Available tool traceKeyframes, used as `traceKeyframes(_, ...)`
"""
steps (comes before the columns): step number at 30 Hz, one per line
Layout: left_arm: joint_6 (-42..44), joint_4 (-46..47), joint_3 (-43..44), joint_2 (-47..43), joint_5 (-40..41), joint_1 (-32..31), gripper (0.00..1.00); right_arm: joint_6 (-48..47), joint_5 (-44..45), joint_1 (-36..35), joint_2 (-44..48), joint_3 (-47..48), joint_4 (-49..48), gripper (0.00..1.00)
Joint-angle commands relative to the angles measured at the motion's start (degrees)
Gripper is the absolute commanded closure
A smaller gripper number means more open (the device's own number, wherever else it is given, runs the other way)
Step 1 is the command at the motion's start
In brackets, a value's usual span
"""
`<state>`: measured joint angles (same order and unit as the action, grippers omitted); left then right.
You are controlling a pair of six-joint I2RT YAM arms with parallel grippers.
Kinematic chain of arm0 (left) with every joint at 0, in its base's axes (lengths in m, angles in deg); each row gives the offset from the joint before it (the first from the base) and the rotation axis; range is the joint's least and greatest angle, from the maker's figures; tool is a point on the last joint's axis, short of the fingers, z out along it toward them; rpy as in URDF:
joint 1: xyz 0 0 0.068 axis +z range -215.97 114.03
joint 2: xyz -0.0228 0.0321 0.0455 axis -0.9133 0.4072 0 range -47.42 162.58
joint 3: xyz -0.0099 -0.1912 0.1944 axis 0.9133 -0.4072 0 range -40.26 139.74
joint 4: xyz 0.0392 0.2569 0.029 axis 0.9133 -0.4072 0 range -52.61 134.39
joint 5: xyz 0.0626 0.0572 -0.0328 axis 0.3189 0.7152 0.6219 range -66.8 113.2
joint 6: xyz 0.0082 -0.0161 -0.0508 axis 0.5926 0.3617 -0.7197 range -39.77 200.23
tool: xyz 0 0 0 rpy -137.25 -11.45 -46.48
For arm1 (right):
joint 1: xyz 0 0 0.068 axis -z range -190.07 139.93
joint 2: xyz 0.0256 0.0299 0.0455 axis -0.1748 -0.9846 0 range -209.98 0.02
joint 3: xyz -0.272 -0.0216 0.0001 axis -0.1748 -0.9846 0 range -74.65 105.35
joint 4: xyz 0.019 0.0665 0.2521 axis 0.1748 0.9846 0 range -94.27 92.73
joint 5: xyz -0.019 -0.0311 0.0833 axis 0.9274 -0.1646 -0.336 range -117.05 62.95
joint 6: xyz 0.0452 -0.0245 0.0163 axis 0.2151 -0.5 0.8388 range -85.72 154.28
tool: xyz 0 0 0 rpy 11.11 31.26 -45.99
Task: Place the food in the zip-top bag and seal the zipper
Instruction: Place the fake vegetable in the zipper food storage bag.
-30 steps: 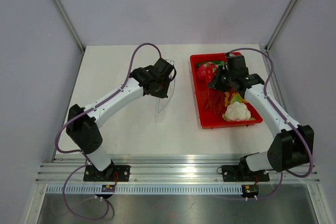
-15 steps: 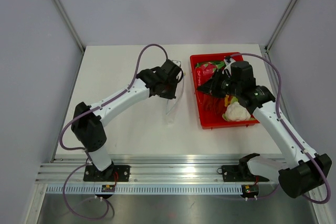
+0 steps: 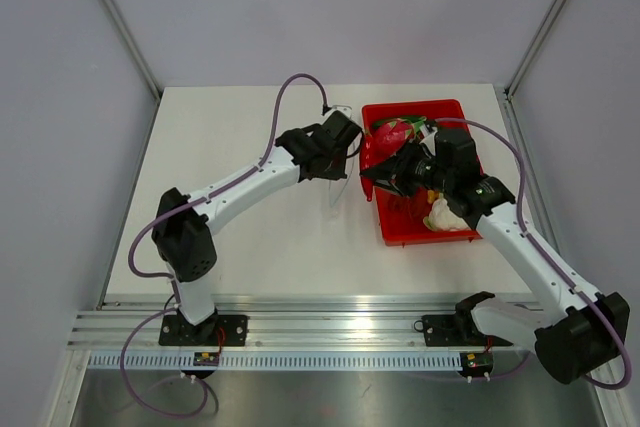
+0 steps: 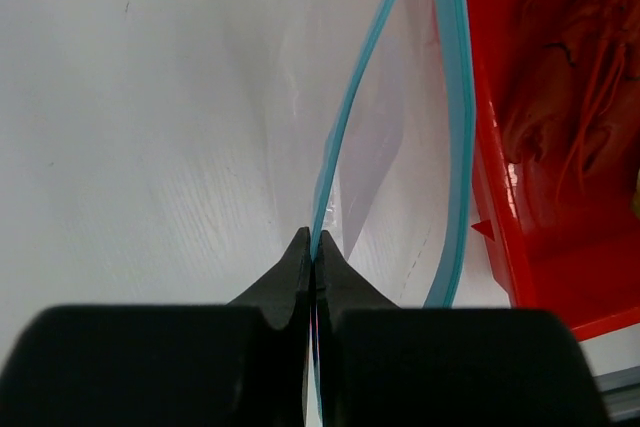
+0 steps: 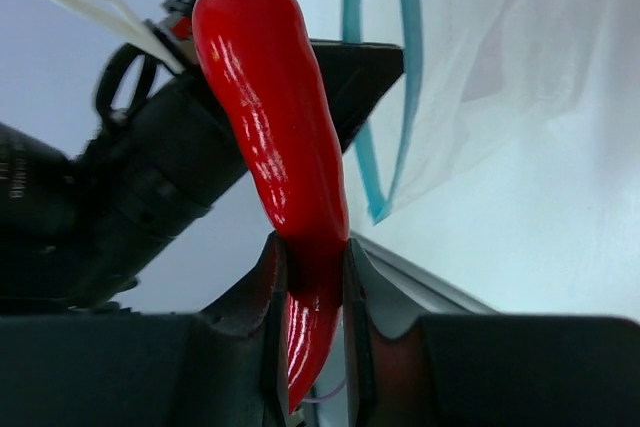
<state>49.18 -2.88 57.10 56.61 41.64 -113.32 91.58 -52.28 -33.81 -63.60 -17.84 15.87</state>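
Pepper held at the bag mouth, at the left wall of the red plastic tray (image 3: 432, 239).
Left gripper (image 4: 314, 242), arm stretched out to the tray's left wall, is pinched closed on one lip of the light-blue zipper strip (image 4: 460, 77). The clear crinkly zip-top bag (image 4: 385, 147) hangs beside that wall, mouth gaping. Right gripper (image 5: 308, 257), wrist turned leftward over the tray's left rim, clamps the glossy red tapered pepper (image 5: 270, 107) near its tip, green stem toward the back of the table.

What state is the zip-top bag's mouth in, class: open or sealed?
Open: the two light-blue strips of the zipper bow apart; the left end effector pinches one.
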Motion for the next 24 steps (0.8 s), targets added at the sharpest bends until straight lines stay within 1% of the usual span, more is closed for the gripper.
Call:
traceKeyframes(1, 1.5, 7.6, -2.8, -4.2, 2.0, 0.0, 1.0, 6.4, -6.2, -0.7, -1.0, -1.1, -7.7, 1.0)
traceKeyframes(6, 1.6, 8.5, -3.7, -4.1, 1.5, 0.0, 1.0, 8.8, -8.1, -0.8, -2.7, -2.4, -10.3, 1.0)
traceKeyframes(7, 1.6, 8.9, -3.8, -4.2, 1.3, 0.0, 1.0, 10.4, -8.9, -0.9, -3.2, -2.8, -11.3, 1.0)
traceKeyframes(15, 2.2, 11.4, -5.6, -5.1, 0.2, 0.0, 1.0, 19.5, -13.0, -1.2, -6.3, -8.7, -23.0, 1.0)
traceKeyframes(24, 5.4, 15.7, -9.8, -8.0, -2.3, 0.0, 1.0, 24.0, -16.9, -1.1, -11.2, -9.1, -28.0, 1.0)
